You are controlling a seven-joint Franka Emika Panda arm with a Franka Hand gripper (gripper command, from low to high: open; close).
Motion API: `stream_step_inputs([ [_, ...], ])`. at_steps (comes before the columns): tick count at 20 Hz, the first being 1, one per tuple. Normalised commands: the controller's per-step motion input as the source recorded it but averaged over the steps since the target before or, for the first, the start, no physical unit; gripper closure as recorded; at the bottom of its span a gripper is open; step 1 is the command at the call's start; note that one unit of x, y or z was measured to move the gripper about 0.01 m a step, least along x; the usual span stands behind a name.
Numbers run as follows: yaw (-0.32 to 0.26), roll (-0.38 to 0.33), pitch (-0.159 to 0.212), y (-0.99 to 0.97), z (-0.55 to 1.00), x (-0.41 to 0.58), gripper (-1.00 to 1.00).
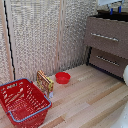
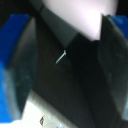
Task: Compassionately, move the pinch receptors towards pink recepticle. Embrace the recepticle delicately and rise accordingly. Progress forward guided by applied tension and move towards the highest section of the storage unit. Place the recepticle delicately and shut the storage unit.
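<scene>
The storage unit (image 1: 106,37) is a dark brown dresser with silver bar handles at the exterior view's right. Its top drawer is pulled out. My gripper (image 1: 115,9) hangs just above that open drawer at the frame's upper edge, showing two blue tips. In the wrist view a pale pink recepticle (image 2: 75,15) sits blurred between the blue-edged fingers (image 2: 15,55), which are partly open. Dark brown wood (image 2: 65,75) fills the space beneath. The exterior view does not show the recepticle itself.
A red plastic basket (image 1: 21,102) stands on the wooden floor at the exterior view's lower left, with a small box (image 1: 44,83) leaning beside it. A flat red bowl (image 1: 62,77) lies mid-floor. Pale woven screens stand behind.
</scene>
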Motion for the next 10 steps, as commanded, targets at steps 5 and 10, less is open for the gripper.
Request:
stream_step_inputs([
  [5, 0.214, -0.032, 0.093, 0.29, 0.45, 0.014, -1.00],
  [10, 0.184, -0.137, 0.051, 0.23, 0.18, -0.034, -1.00],
])
